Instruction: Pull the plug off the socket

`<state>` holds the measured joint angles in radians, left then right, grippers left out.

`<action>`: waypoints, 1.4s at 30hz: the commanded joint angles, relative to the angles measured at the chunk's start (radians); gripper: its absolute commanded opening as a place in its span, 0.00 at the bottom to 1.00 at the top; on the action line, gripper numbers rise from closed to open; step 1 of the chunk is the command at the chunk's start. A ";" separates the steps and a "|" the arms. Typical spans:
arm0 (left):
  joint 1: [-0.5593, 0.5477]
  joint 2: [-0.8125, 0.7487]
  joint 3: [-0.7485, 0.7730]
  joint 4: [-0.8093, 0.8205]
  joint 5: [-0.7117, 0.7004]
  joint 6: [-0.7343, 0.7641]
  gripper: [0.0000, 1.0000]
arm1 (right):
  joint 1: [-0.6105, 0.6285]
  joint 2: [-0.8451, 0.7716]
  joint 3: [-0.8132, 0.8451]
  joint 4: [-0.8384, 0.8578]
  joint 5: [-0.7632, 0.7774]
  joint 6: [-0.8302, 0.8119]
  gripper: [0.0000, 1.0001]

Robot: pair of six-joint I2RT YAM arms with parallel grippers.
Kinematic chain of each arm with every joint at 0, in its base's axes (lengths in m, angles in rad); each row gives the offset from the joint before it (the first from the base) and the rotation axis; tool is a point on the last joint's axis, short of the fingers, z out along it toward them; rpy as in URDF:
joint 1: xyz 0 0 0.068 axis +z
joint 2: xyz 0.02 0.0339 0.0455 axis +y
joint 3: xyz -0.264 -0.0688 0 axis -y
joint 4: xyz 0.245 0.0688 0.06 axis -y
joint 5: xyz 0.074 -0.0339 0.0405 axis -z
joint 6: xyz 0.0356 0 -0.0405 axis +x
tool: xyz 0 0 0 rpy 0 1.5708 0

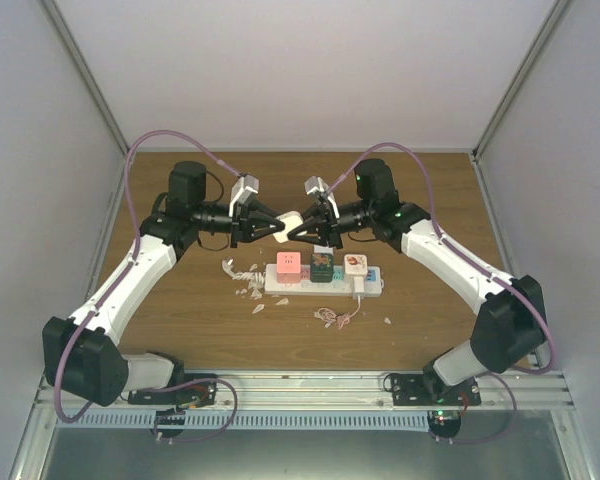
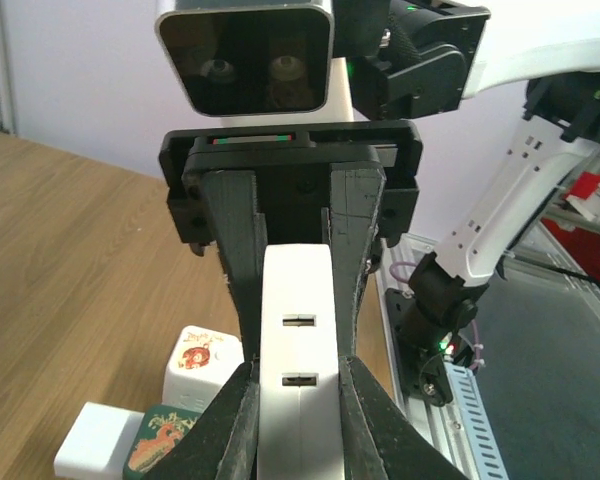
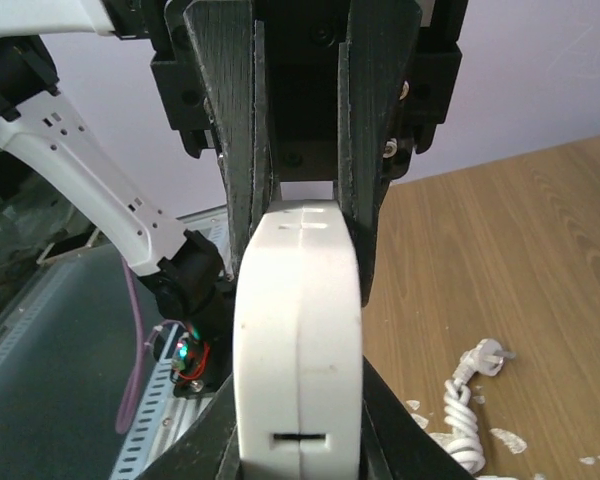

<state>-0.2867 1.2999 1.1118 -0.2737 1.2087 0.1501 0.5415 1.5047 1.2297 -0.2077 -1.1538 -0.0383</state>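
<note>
Two pincers meet tip to tip over the table, and both are clamped on one white plug (image 1: 290, 220). The left pincer (image 1: 277, 229) grips one end and the right pincer (image 1: 300, 231) grips the other, each with its fingers closed flat against the plug's sides and no gap showing. The plug's long axis runs from one pincer to the other, left to right. In the left wrist view two short slots on the plug (image 2: 300, 350) face the camera. In the right wrist view its rounded end (image 3: 300, 330) fills the space between the fingers (image 3: 238, 130).

The socket (image 1: 310, 286) lies flat on the table below the pincers and on their near side, apart from the plug. Its long axis also runs left to right, roughly in line with the held plug. A pink cube (image 1: 288, 264), a green cube (image 1: 323, 266) and a white cube (image 1: 355, 263) stand in a row on its top face. Its cord (image 1: 335, 317) lies bundled at its left end. White scraps (image 1: 245, 275) are scattered by the socket's left end, below the left pincer
</note>
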 commanded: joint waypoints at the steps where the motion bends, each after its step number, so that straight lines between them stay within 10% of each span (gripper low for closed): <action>1: 0.002 -0.014 -0.001 -0.044 -0.129 0.084 0.00 | 0.019 -0.017 0.009 0.057 -0.106 0.027 0.11; 6: 0.007 -0.015 0.016 -0.083 -0.147 0.098 0.04 | 0.006 -0.009 0.004 0.089 -0.105 0.091 0.01; 13: 0.022 0.007 0.049 -0.172 -0.098 0.151 0.49 | -0.015 -0.007 -0.012 0.102 -0.099 0.110 0.01; 18: 0.023 0.015 0.058 -0.169 -0.059 0.146 0.43 | -0.015 0.001 -0.018 0.087 -0.098 0.092 0.01; 25: 0.027 0.012 0.050 -0.095 -0.008 0.067 0.10 | -0.015 0.006 -0.031 0.080 -0.084 0.076 0.01; 35: 0.196 0.077 0.010 -0.065 0.029 0.030 0.00 | -0.071 -0.016 -0.003 -0.041 0.077 -0.119 0.82; 42: 0.350 0.193 0.003 -0.117 -0.103 0.061 0.00 | -0.107 -0.043 -0.051 -0.099 0.246 -0.296 0.91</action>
<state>-0.0025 1.4391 1.1301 -0.3927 1.2015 0.1951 0.4534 1.5032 1.2098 -0.2523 -1.0290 -0.1932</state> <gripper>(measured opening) 0.136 0.903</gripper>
